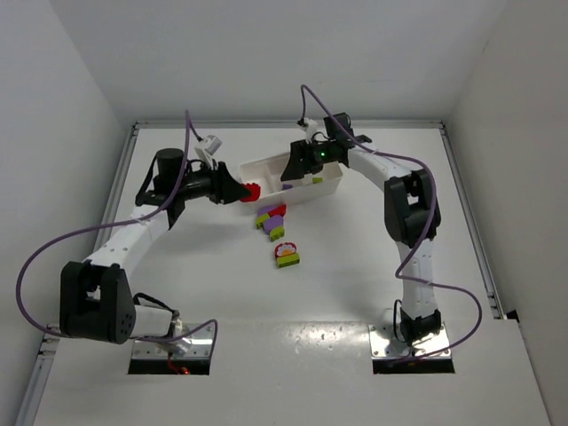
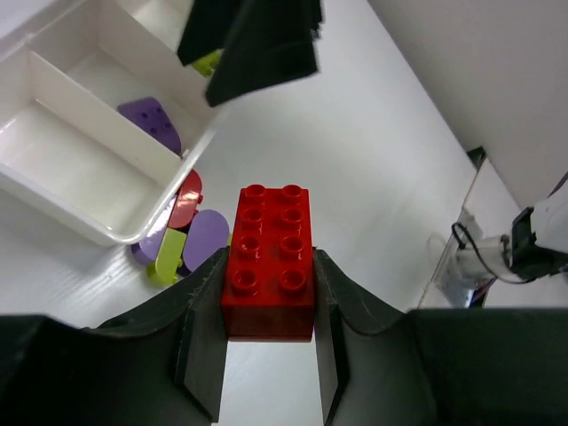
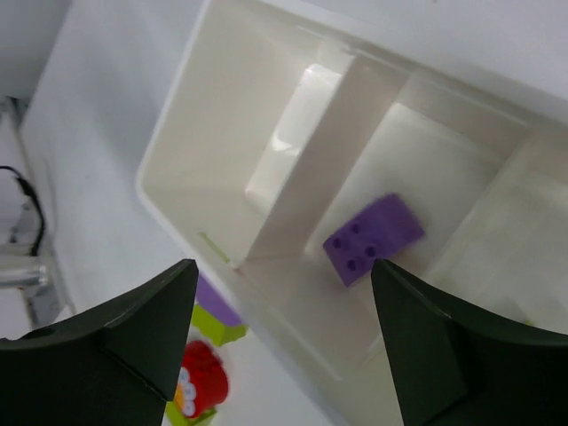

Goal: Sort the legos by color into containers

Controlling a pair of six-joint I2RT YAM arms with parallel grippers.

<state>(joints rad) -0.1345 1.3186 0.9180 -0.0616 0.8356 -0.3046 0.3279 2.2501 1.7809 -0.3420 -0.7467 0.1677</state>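
Starting at the left claw [image 2: 269, 282], note that it is clamped on a red brick [image 2: 271, 240]. The brick is glossy, two studs by four, with its studs facing the wrist camera and its near end pinched between the black fingers [image 2: 206, 311]. In the overhead view you see this brick just beside the left end of the white tray [image 1: 264, 169], over the table [image 1: 177, 284].

The right claw [image 3: 284, 284] is spread wide above the tray and grips no brick.

Check the tray: it has three compartments, low walls and two dividers. A purple brick [image 3: 373, 238] showing four studs lies askew to the walls in the middle compartment. A lime piece [image 1: 312, 180] sits in the right compartment, and the overhead view shows it just beside the right claw.

The loose bricks [image 1: 272, 219], red, purple and lime, lie on the table just in front of the tray in two small groups. From the left wrist camera, the tray rim and the claw cover part of them, so their count is unclear.
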